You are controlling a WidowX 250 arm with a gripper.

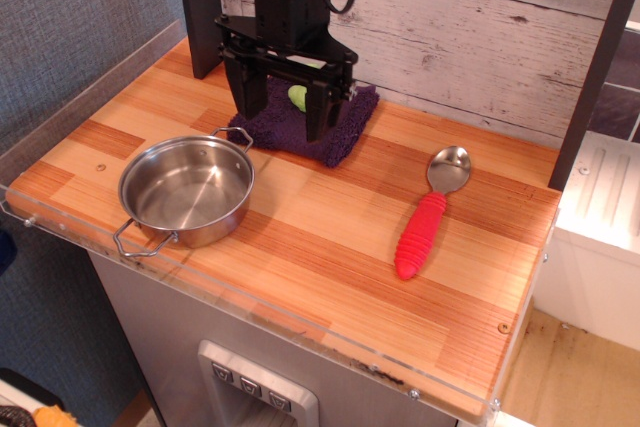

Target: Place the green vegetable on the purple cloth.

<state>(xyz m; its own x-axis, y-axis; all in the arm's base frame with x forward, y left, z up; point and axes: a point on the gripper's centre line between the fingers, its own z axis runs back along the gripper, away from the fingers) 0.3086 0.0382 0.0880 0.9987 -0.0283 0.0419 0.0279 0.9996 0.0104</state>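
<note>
In the single overhead view, the gripper [278, 125] hangs near the tabletop's [330, 237] back edge with its jaws spread apart and nothing between them. The green vegetable [298, 97] lies on the purple cloth [345, 132], only partly visible behind the jaws. The risk I see: the fingers hang well above the cloth, but a low sideways move could snag the knit and drag cloth and vegetable toward the steel pot [187, 190].
</note>
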